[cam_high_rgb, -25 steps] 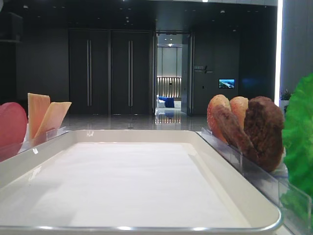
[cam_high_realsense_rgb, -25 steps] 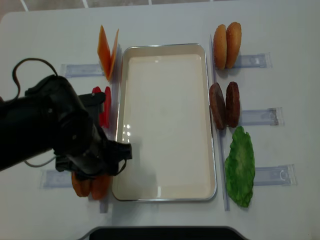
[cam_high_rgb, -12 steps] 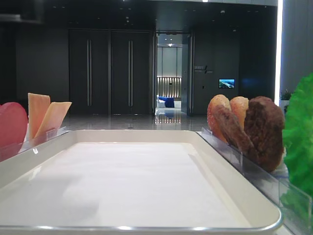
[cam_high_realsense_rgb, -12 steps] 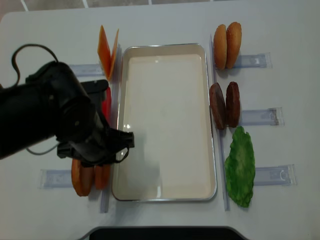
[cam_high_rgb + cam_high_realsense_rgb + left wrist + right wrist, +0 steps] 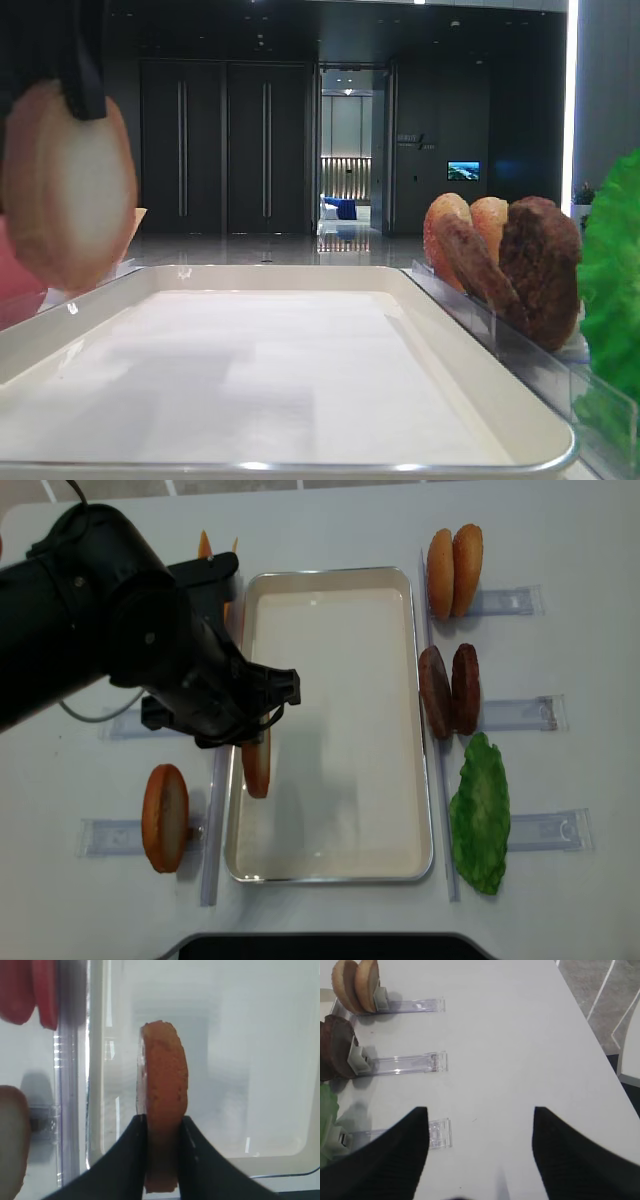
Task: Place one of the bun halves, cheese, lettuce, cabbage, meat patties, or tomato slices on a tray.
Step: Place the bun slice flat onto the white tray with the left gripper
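My left gripper (image 5: pixel 164 1132) is shut on a bun half (image 5: pixel 164 1085), held on edge with its golden-brown back showing. It hangs just above the left side of the cream-white tray (image 5: pixel 340 680), inside the rim. In the low exterior view the bun half (image 5: pixel 70 185) hovers at far left over the tray (image 5: pixel 250 380). A second bun half (image 5: pixel 165 817) stands in its holder left of the tray. Tomato slices (image 5: pixel 25 990) stand beyond it. My right gripper (image 5: pixel 480 1110) is open over bare table.
Right of the tray stand two more bun halves (image 5: pixel 453 570), two meat patties (image 5: pixel 450 688) and green lettuce (image 5: pixel 480 812), each against a clear holder (image 5: pixel 520 713). My left arm (image 5: pixel 110 630) covers most of the cheese. The table's right edge (image 5: pixel 590 1035) is near my right gripper.
My left gripper closed on a bun half, lifted it from the holder at the tray's left front and carried it up over the tray's left edge. The right arm stayed put.
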